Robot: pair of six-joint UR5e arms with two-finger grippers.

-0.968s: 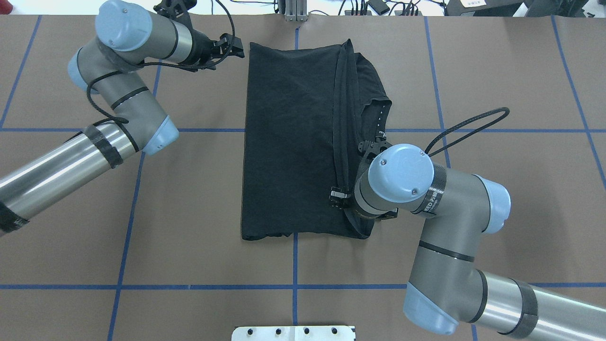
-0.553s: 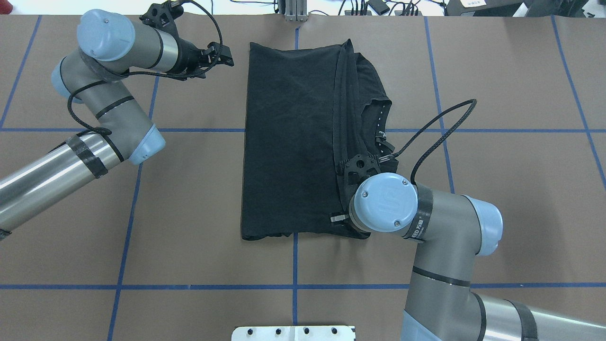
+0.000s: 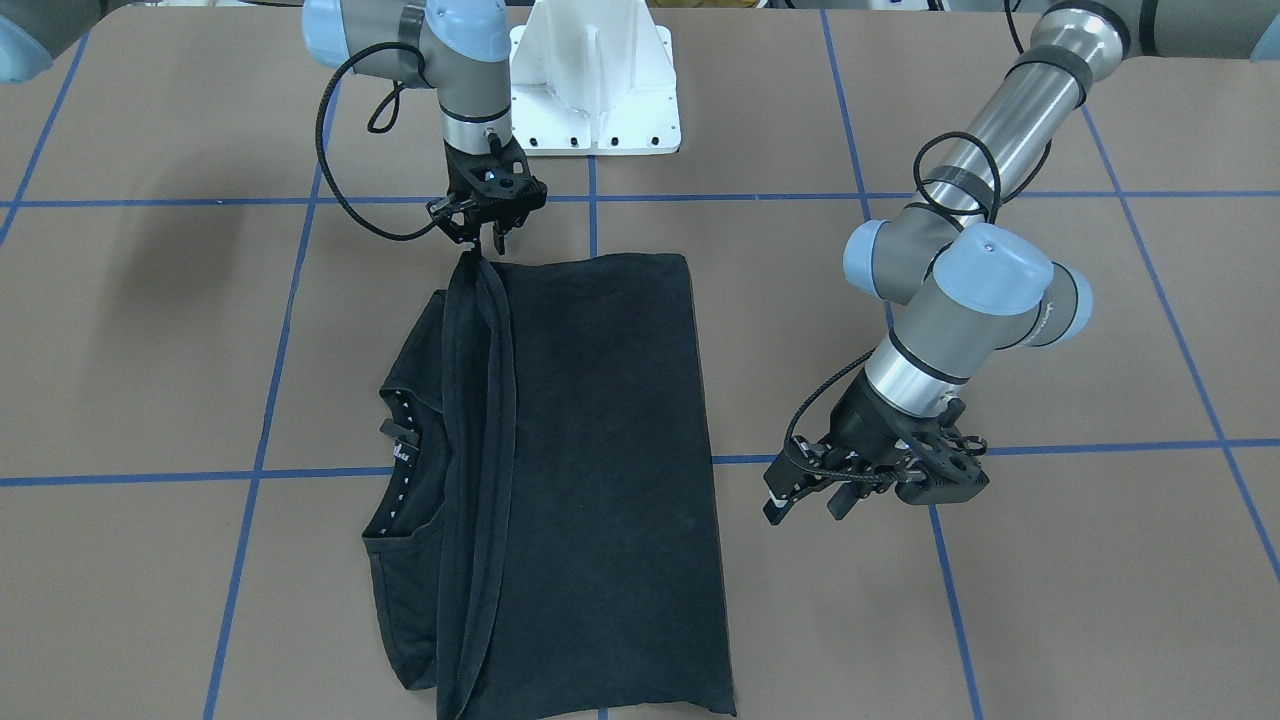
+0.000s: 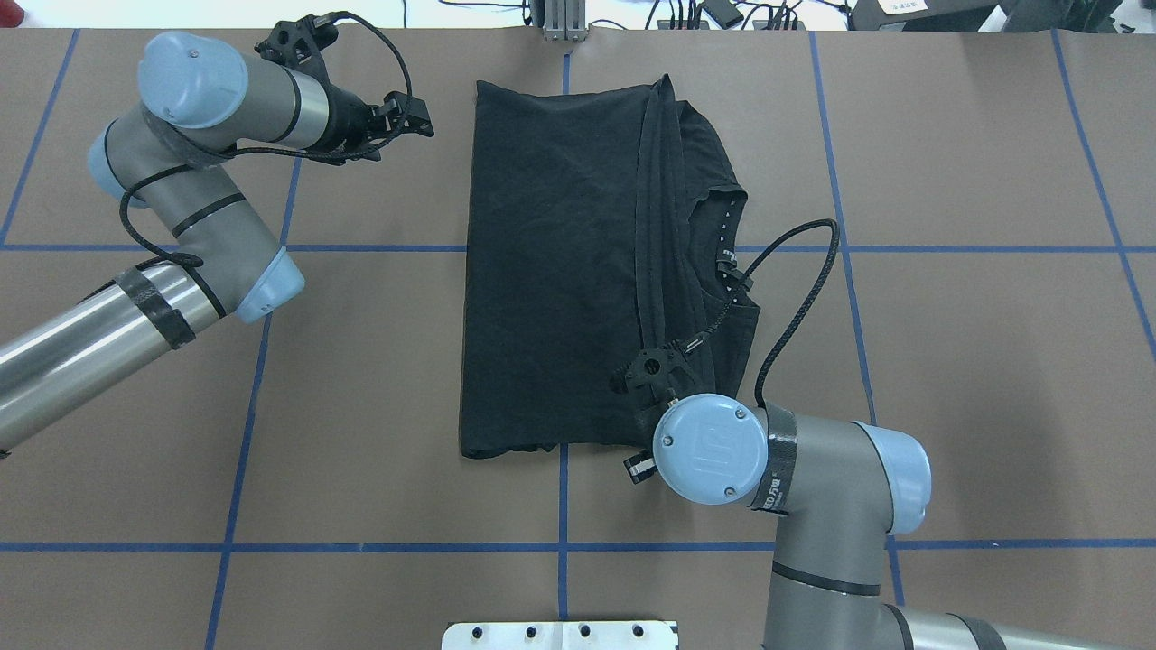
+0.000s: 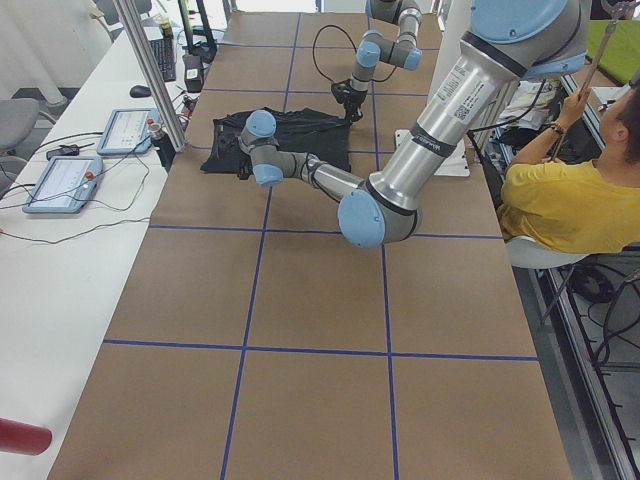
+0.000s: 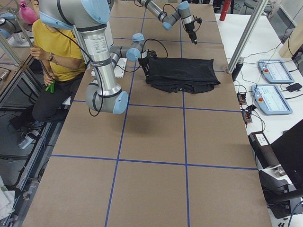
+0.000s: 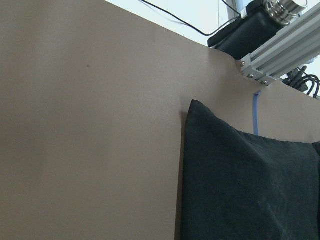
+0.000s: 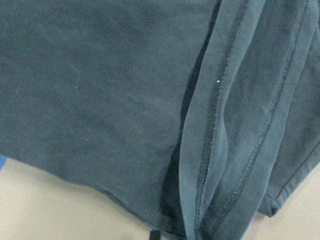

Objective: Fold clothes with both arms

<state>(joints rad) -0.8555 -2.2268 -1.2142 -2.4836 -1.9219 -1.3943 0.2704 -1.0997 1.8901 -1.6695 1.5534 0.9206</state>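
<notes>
The clothes, one black T-shirt (image 4: 560, 262) with its plain side up, lie folded lengthwise in the table's middle. Doubled hems (image 4: 657, 235) run along the right part, and the collar (image 4: 730, 226) shows beyond them. My right gripper (image 3: 485, 240) hangs part closed just over the shirt's near edge at the end of the hem strip and holds nothing. From overhead its wrist (image 4: 709, 450) hides it. The right wrist view has much of the shirt with its raised doubled hems and some table. My left gripper (image 4: 411, 117) is open and empty, left of the shirt's far-left corner (image 7: 192, 105).
The white base mount (image 3: 595, 90) sits at the robot's table edge. An aluminium post (image 4: 564, 18) and cables stand beyond the far edge. A person in a yellow top (image 5: 560, 200) sits beside the table. Tablets (image 5: 60, 180) lie on a side bench.
My right arm has drawn back toward the robot along the hem strip to the shirt's near edge. My left arm has pulled further left, away from the shirt's far corner.
</notes>
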